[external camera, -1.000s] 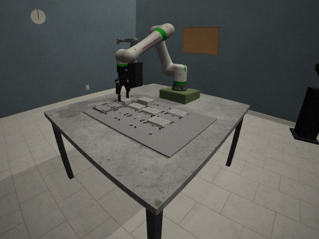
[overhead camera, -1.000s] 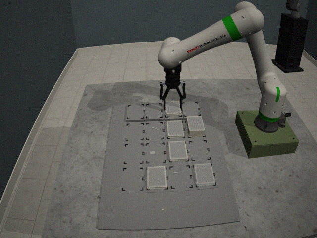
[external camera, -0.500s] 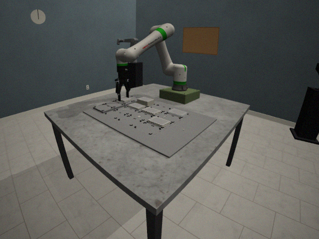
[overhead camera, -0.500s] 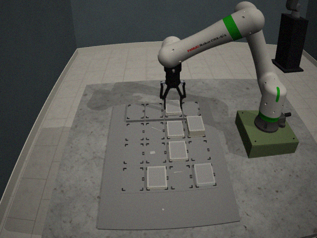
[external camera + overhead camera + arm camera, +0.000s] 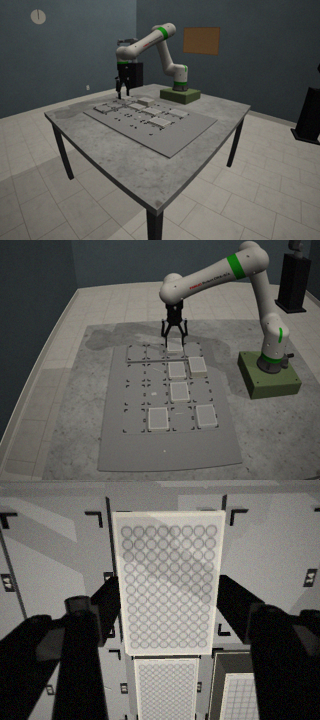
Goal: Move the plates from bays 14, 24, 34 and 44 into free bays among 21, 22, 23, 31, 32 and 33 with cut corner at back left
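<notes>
Leftmost in the top view, the two raised bays [image 5: 136,352] at the upper left of the grey deck sheet [image 5: 168,457] hold no plate. Lower left, one white sealed 96-well plate [image 5: 158,418] lies flat inside its black corner pieces, which I judge to be bay 31, so it counts as delivered.

At the upper centre, the black two-finger claw [image 5: 174,343] points straight down from the white arm and is clamped on the long sides of the last white sealed well plate [image 5: 167,580] in the raised row, by my reckoning bay 24. A grip across the narrow width keeps the plate level and its cut corner pointing the same way for the carry. Whether it has left the bay floor I cannot tell.

Below it, two more white sealed plates [image 5: 177,369] [image 5: 179,391] sit squared in their bays, likely 23 and 22.

Small pale scraps [image 5: 157,369] [image 5: 154,393] [image 5: 179,413] lie in the free bays. Any of these could stop a plate seating flat.

Further right stands the taller sealed deep-well block [image 5: 197,367], and lower right an untouched white sealed plate [image 5: 206,416]. Neither belongs to the job.

At the far right, the green base block [image 5: 289,388] rests on the grey surface [image 5: 258,433].
</notes>
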Controlling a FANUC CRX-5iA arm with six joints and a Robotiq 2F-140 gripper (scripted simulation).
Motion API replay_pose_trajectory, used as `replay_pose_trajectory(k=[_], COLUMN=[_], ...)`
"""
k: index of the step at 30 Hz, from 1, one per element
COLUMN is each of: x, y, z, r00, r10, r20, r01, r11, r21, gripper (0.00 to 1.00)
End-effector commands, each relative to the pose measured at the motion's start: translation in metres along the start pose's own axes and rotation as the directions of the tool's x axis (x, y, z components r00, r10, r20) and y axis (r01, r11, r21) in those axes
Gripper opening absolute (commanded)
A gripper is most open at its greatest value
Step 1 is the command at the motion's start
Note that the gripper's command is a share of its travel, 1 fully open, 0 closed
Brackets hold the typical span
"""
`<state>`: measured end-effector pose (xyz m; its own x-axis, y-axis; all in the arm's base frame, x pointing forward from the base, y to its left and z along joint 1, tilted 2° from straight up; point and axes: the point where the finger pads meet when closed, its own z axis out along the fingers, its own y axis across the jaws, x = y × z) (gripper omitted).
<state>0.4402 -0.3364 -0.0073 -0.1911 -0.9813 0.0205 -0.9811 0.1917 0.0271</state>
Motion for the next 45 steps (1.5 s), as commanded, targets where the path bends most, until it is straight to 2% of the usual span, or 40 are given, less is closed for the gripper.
replay_pose_trajectory(k=[1,15,23,45], x=[0.0,0.0,0.0,-0.05], y=[-0.001,-0.001,-0.001,-0.017], z=[-0.003,-0.022,-0.025,-0.024], r00=[1.0,1.0,1.0,1.0], r10=[0.0,0.0,0.0,-0.001], r20=[-0.001,-0.001,-0.001,-0.001], r01=[0.0,0.0,0.0,0.001], r11=[1.0,1.0,1.0,1.0], r21=[0.002,0.002,0.002,0.002], gripper=[0.1,0.1,0.1,0.1])
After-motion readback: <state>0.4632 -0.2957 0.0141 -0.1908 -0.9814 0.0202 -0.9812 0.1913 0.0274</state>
